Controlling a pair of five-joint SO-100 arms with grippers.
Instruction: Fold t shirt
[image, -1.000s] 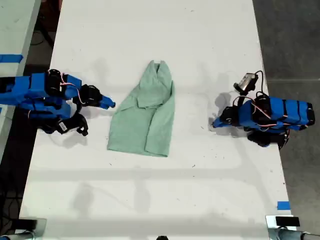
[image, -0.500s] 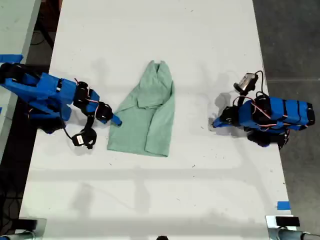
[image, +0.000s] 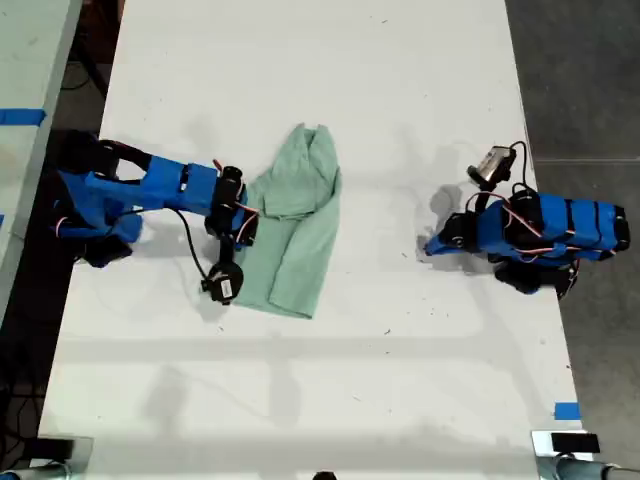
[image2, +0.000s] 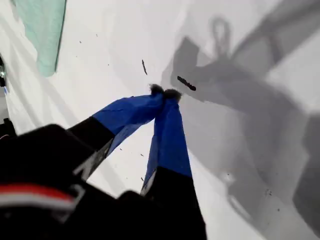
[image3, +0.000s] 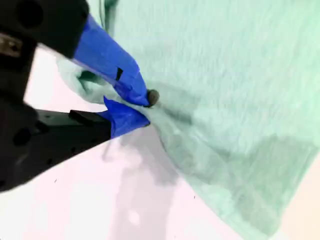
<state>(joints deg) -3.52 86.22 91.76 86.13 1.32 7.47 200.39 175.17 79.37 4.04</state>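
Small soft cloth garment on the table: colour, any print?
Pale mint green t shirt, plain; clearest in exterior view.

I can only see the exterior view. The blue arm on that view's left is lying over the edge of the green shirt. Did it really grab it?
Observer: Yes, it looks so. In the second wrist view the second end effector has its blue tips pinched on a bunched edge of the t shirt, and wrinkles spread from the pinch.
Operator: Is the other arm holding anything?
Observer: No. In the first wrist view the first end effector is shut, its tips touching with nothing between them.
Operator: What's under it?
Observer: Bare white table, with a small dark speck close to the tips.
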